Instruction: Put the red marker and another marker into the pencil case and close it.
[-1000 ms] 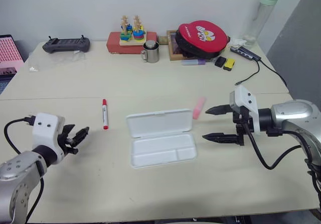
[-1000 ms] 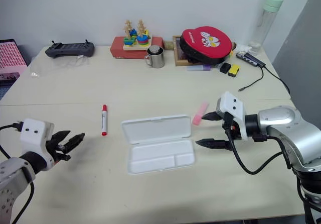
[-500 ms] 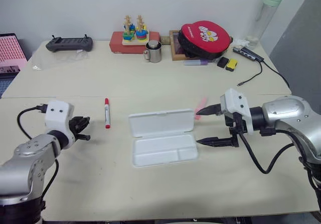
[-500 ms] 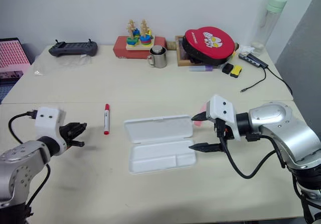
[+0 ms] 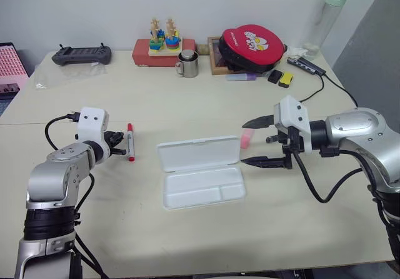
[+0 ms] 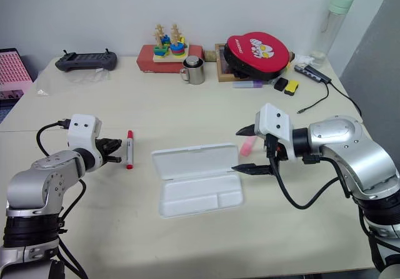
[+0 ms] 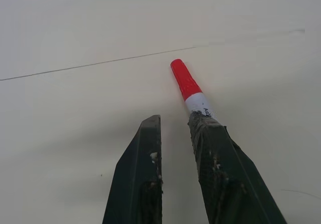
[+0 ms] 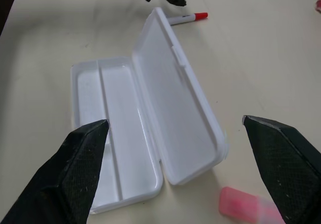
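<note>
The red marker (image 5: 130, 142) lies on the table left of the pencil case (image 5: 201, 190), which rests open and empty with its lid (image 5: 199, 154) folded back. My left gripper (image 5: 119, 146) is shut right beside the marker. In the left wrist view the marker's red cap (image 7: 185, 81) sticks out past one finger (image 7: 210, 143), and nothing sits between the fingers. The pink highlighter (image 5: 245, 139) lies at the lid's right end. My right gripper (image 5: 244, 143) stands wide open there, one finger on each side of the highlighter (image 8: 246, 206), holding nothing.
Along the back edge stand a black controller (image 5: 81, 55), a wooden stacking toy (image 5: 162, 35), a metal mug (image 5: 188, 64), a round red case (image 5: 253, 44), a purple marker (image 5: 240, 77) and a tall bottle (image 5: 328, 16). A cable (image 5: 312, 94) trails at the right.
My left gripper has reached forward to the red marker and its fingers have closed. The right gripper, still open, has edged left and up toward the pink highlighter.
</note>
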